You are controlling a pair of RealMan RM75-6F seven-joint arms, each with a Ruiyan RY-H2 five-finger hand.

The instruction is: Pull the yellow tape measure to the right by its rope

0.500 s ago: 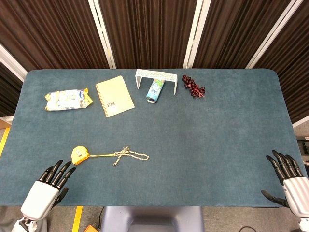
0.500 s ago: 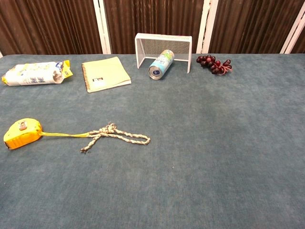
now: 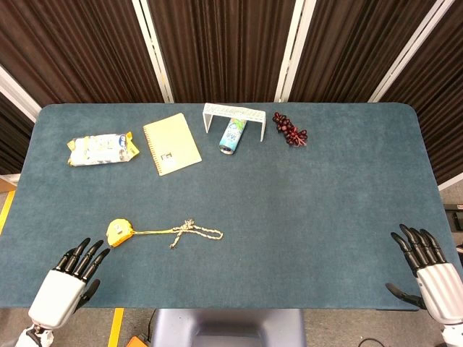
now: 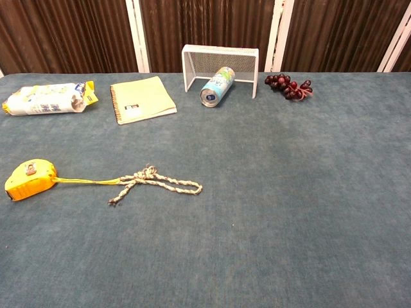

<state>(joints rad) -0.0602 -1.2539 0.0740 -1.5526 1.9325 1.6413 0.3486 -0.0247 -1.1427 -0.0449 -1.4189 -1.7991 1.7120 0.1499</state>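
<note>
The yellow tape measure [image 3: 119,232] [image 4: 29,179] lies on the blue table near its front left. A thin yellow strap runs right from it to a knotted, braided rope [image 3: 195,233] [image 4: 156,181] lying loose on the cloth. My left hand [image 3: 67,285] hovers at the front left edge, below the tape measure, fingers spread and empty. Far off at the front right corner is my right hand [image 3: 427,271], also empty with its fingers apart. Neither hand shows in the chest view.
Along the back stand a snack bag [image 3: 101,149], a yellow notebook [image 3: 171,143], a white wire rack [image 3: 234,116] with a can [image 3: 232,135] lying in it, and a bunch of grapes [image 3: 289,129].
Both hands have barely moved. The tape measure and rope have not moved.
</note>
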